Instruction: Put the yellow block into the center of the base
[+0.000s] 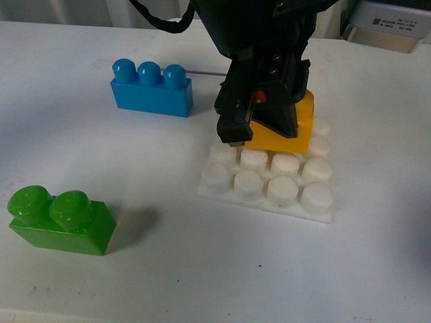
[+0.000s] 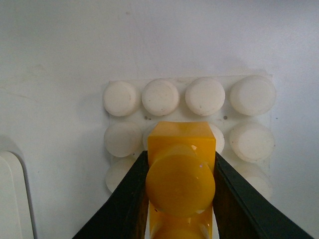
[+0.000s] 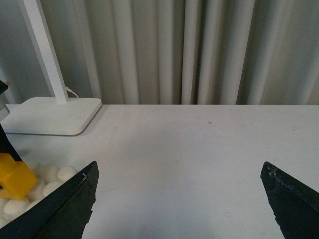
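My left gripper (image 1: pixel 259 131) is shut on the yellow block (image 1: pixel 296 128) and holds it over the middle of the white studded base (image 1: pixel 266 196). In the left wrist view the yellow block (image 2: pixel 180 169) sits between the two black fingers (image 2: pixel 124 199), with the base's studs (image 2: pixel 159 97) showing beyond and to both sides. I cannot tell whether the block touches the studs. My right gripper (image 3: pixel 179 194) is open and empty over bare table; the yellow block (image 3: pixel 15 177) and base (image 3: pixel 50 181) show at that view's edge.
A blue three-stud brick (image 1: pixel 151 87) lies behind and left of the base. A green two-stud brick (image 1: pixel 60 219) lies at the front left. A white lamp foot (image 3: pixel 50 114) with a pole stands by the curtain.
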Available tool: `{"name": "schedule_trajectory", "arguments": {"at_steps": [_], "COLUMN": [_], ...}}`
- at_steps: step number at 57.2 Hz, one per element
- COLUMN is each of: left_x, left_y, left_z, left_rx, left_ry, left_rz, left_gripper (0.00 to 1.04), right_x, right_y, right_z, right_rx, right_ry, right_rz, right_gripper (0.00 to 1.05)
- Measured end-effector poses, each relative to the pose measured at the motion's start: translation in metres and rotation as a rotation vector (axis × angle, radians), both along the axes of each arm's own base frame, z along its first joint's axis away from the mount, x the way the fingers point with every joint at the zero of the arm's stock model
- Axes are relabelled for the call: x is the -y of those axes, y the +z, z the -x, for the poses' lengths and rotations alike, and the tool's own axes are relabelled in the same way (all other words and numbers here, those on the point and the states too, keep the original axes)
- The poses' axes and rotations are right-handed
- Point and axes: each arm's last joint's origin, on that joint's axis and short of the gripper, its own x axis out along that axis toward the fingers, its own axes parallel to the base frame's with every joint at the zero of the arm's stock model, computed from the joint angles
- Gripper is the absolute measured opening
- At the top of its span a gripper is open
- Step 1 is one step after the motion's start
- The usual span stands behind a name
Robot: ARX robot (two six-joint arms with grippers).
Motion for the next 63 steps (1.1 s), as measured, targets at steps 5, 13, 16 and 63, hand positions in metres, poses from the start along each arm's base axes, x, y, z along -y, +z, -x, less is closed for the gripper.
{"name": "schedule_trajectory", "arguments": {"at_steps": [5, 13, 16, 63], "left_x": [0.001, 0.002, 0.002, 0.009], "left_y": [-0.003, -0.004, -0.004, -0.023], "left_z": [-0.001, -0.004, -0.005, -0.017], "left_rx": [-0.005, -0.001, 0.003, 0.001], "left_ry": [0.002, 0.004, 0.006, 0.02], "left_rz": [-0.007, -0.012, -0.012, -0.015], "left_gripper": [0.31, 0.31, 0.31, 0.31], "right_x": [0.0, 0.0, 0.0, 0.0], "right_y": [0.0, 0.0, 0.0, 0.0], "right_z": [0.0, 0.0, 0.0, 0.0], "right_rx": [0.0, 0.0, 0.0, 0.0], "right_ry": [0.0, 0.0, 0.0, 0.0], "right_rz": [0.0, 0.0, 0.0, 0.0], "right_gripper": [0.96, 0.96, 0.96, 0.96]}}
